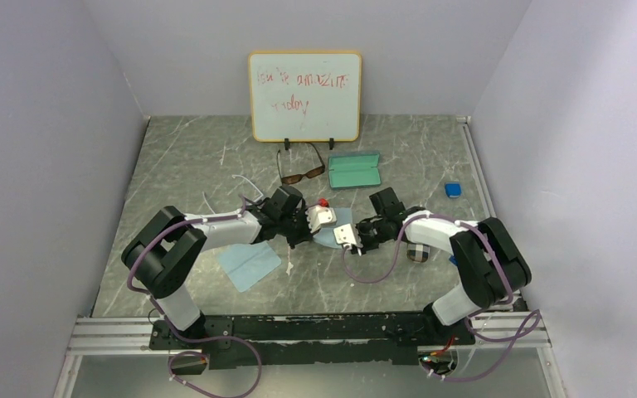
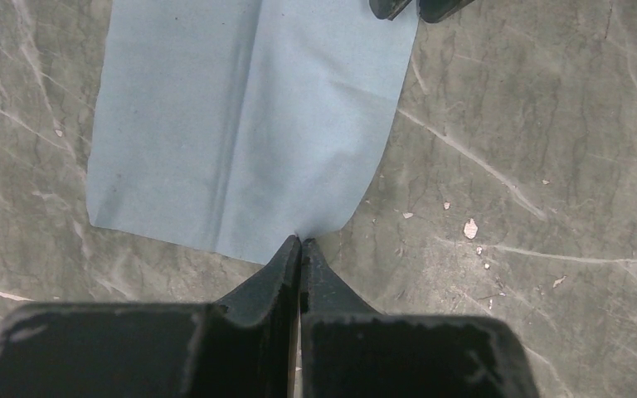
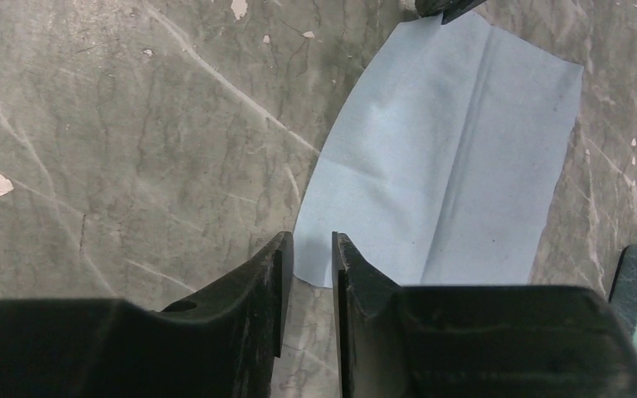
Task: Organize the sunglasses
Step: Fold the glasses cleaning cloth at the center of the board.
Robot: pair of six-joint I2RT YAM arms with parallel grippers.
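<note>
left pincer (image 2: 300, 243) clamped on cloth (image 2: 240, 124) corner, right pincer (image 3: 311, 242) slightly apart; sunglasses (image 1: 301, 171) lay beyond, long axis crosswise, nearer the left.

table (image 1: 431, 157): grey-green stone pattern with pale, whitish veins and flecks. whiteboard (image 1: 304, 96): white face, light tan frame, red scrawled writing. sunglasses (image 1: 301, 172): dark-brown frame, amber-brown lenses. green case (image 1: 354, 172): mint inside, darker green rim. pale blue cloth (image 2: 240, 124): plain, with one faint crease line down its middle. second cloth (image 1: 249, 264): the same pale blue. small block (image 1: 452, 190): bright blue. plaid case (image 1: 419, 254): dark and light checks. left arm (image 1: 216, 232) and right arm (image 1: 448, 236): black with white sections, purple cables. walls (image 1: 41, 166): pale lavender-grey.
</note>
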